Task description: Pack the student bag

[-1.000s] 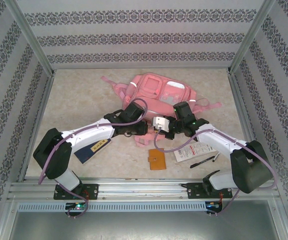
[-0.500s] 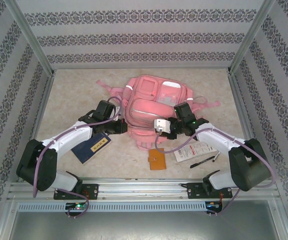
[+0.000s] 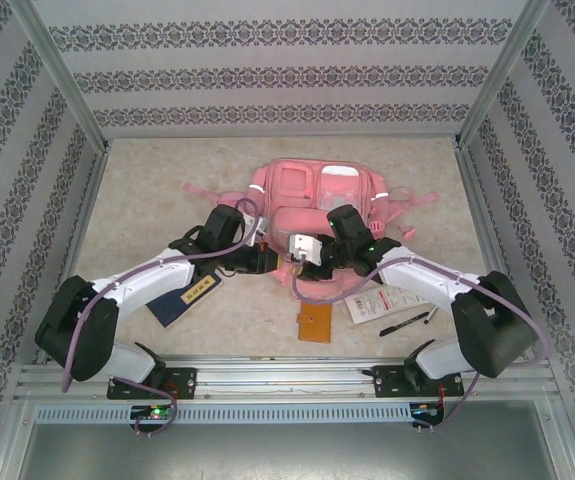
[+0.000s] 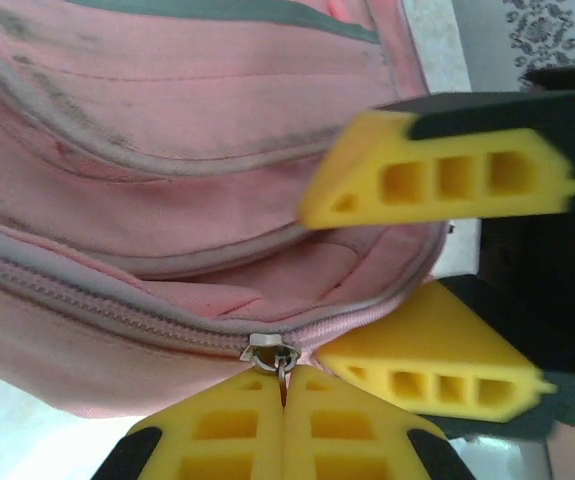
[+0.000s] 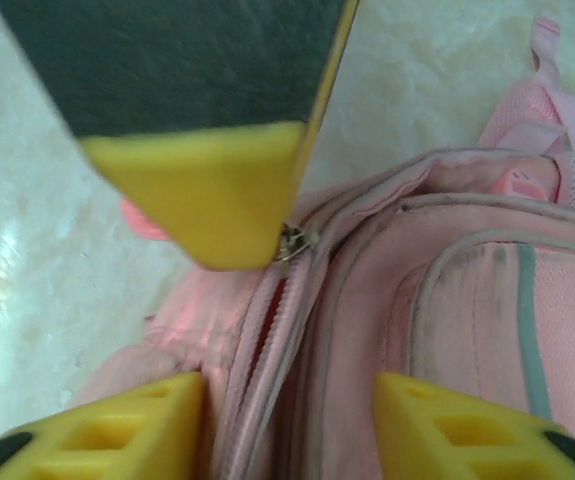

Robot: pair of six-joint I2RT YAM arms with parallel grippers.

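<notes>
**Zip pull pinched, right gripper newly released**
The left gripper [image 4: 284,400] is pressed together on the zip pull [image 4: 272,352] of the student bag [image 3: 312,190], which lies at the middle-back of the pale marbled counter [image 3: 147,200]. The right gripper [image 5: 289,395], clamped a second ago, now stands spread astride the bag's zipped edge (probably bracing it while the zip is drawn). A pen [image 3: 404,323] and dark booklet [image 3: 182,300] wait unpacked; patterned wallpaper [image 3: 267,75] encloses the cell.
</notes>
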